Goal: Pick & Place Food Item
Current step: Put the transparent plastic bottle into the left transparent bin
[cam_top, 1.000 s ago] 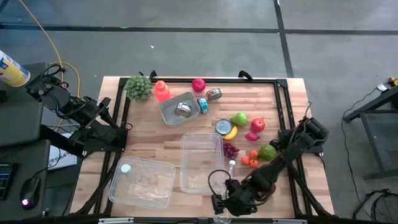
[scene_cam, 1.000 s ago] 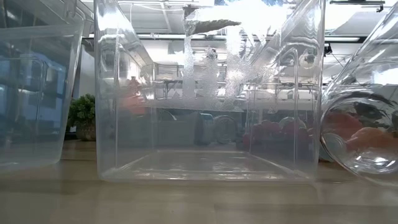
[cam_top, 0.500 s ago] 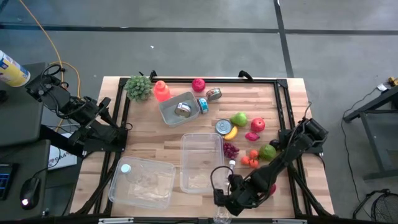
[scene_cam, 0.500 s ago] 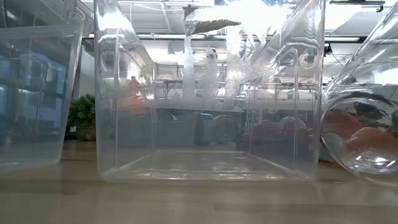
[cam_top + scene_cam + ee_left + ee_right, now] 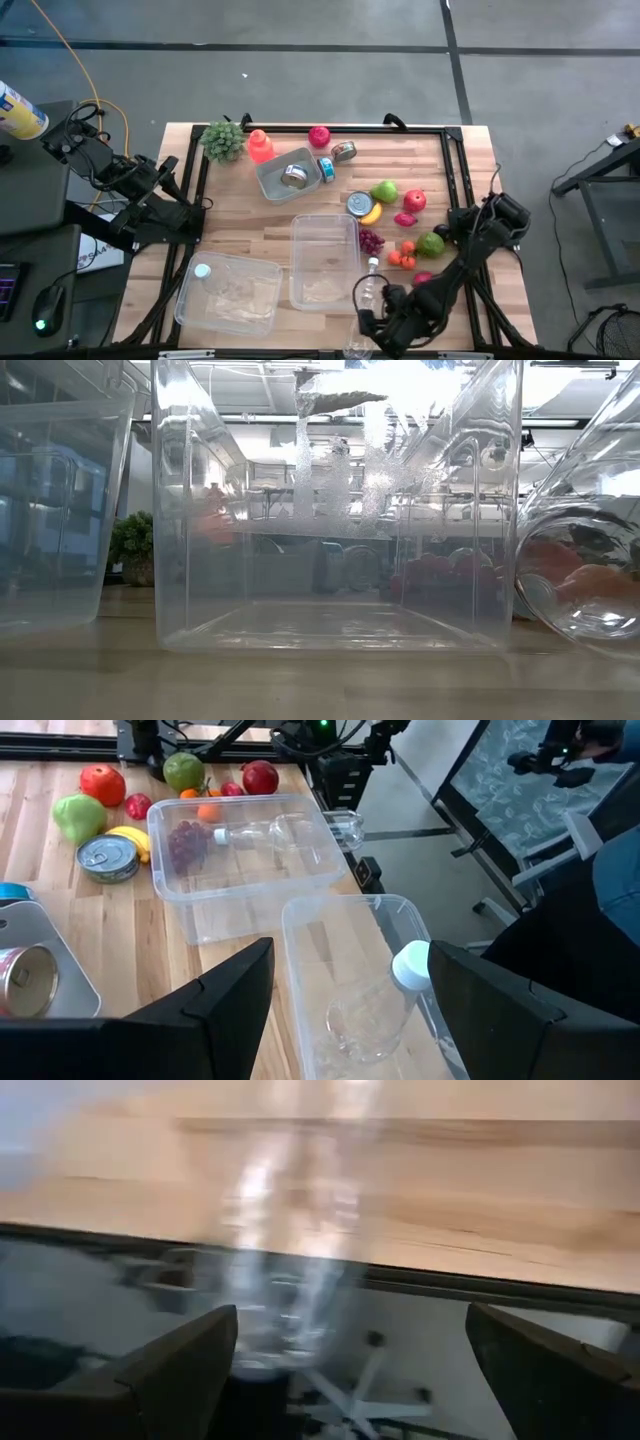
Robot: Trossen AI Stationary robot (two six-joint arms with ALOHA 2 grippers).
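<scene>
A clear plastic bottle (image 5: 366,295) lies on its side beside the middle clear container (image 5: 324,262), cap toward the fruit, base at the table's near edge; it also shows in the low view (image 5: 575,585). My right gripper (image 5: 372,325) is above the near edge, open, by the bottle (image 5: 285,1260). The food sits farther right: grapes (image 5: 371,241), oranges (image 5: 400,258), a green apple (image 5: 430,244), a red apple (image 5: 414,200), a pear (image 5: 385,190) and a banana (image 5: 371,214). My left gripper (image 5: 197,205) waits open at the table's left edge. My right gripper (image 5: 350,1330) has its open fingers wide apart by the bottle's lower part (image 5: 270,1320). In the right wrist view the right-hand finger is clear of the bottle, but the picture is blurred there, and I cannot tell whether the left-hand finger touches it.
A second clear container (image 5: 228,292) near the left holds another bottle with a white cap (image 5: 410,965). A grey tray (image 5: 270,185) with a can, loose cans, a red bottle and a small plant (image 5: 223,140) stand toward the far side. Bare wood lies between the tray and the containers.
My right gripper has slid along the table's near edge toward the right, ending by the bottle's base end. The bottle and the containers have stayed where they were.
</scene>
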